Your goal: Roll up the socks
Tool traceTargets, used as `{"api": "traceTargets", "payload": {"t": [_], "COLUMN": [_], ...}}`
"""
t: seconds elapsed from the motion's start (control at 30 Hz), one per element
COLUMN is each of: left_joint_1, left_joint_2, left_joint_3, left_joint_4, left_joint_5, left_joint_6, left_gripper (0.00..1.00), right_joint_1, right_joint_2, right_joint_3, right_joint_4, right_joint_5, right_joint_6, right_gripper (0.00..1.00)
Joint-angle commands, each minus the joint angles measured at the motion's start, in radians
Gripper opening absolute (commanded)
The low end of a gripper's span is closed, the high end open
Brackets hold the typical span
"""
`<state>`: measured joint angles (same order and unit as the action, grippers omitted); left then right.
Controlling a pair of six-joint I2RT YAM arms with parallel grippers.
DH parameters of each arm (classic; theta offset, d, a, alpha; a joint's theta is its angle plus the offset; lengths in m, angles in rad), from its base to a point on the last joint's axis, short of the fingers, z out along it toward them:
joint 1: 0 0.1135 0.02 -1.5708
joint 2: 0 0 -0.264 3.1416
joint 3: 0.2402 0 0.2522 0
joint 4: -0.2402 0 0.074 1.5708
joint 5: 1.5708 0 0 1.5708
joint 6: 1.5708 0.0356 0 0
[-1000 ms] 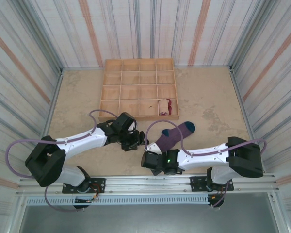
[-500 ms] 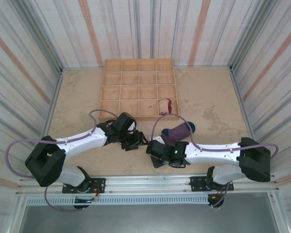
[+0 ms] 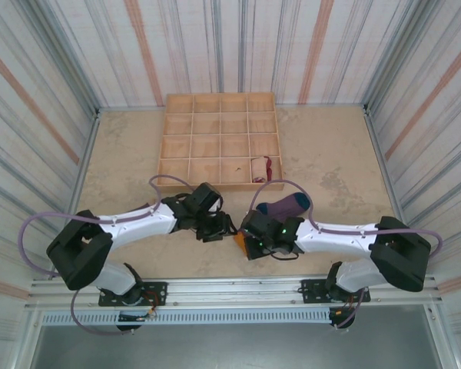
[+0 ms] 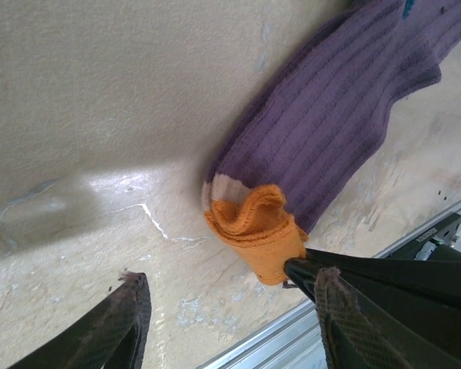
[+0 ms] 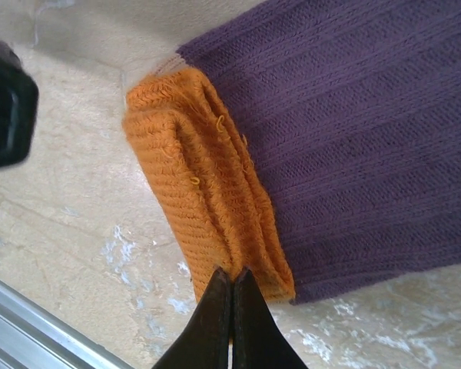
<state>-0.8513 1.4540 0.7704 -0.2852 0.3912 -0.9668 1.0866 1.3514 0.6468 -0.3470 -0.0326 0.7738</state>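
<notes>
The purple sock (image 3: 286, 205) lies flat on the tabletop (image 3: 334, 146) just in front of the tray (image 3: 221, 96). Its teal toe points away toward the tray's right corner, and its orange cuff (image 3: 239, 237) sits nearest the arms, between the two grippers.

The right gripper (image 5: 232, 283) has its jaws pressed together on the near edge of the cuff (image 5: 203, 192). The cuff is doubled over on itself into a thick fold. That looks like the first turn of a roll, and the pinch seems there to stop the fold springing open.

The left gripper (image 4: 230, 280) hovers low just beside the same cuff (image 4: 253, 231). Its jaws are spread and hold nothing, and bare tabletop shows between its fingers (image 4: 131, 307). It seems placed to take the other side of the fold, since one pinch at an edge would likely let the far side slacken as the roll grows.

The leg of the sock (image 4: 338, 131) lies straight and free of folds, so there is a clear run to roll along toward the toe. Most of the rolling is not yet done.

A cream sock (image 3: 260, 167) sits bundled in the tray's nearest row, in the rightmost compartment — probably where finished rolls go.
</notes>
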Motion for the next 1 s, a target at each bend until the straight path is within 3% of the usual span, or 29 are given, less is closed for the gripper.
{"api": "traceTargets", "payload": {"t": [0.0, 0.97], "left_joint_1": [-0.019, -0.053], "left_joint_2": [0.033, 0.199], "left_joint_3": [-0.008, 0.028], "left_joint_4": [0.021, 0.172], "left_joint_5": [-0.036, -0.098], "left_joint_6": [-0.008, -0.089], "left_gripper": [0.58, 0.48], "right_joint_1": [-0.023, -0.213], "right_joint_2": [0.018, -0.006], "right_joint_3": [-0.010, -0.018], "right_joint_4": [0.025, 0.065], "right_joint_5": [-0.055, -0.226], "right_joint_6": [-0.018, -0.056], "right_gripper": [0.00, 0.00]}}
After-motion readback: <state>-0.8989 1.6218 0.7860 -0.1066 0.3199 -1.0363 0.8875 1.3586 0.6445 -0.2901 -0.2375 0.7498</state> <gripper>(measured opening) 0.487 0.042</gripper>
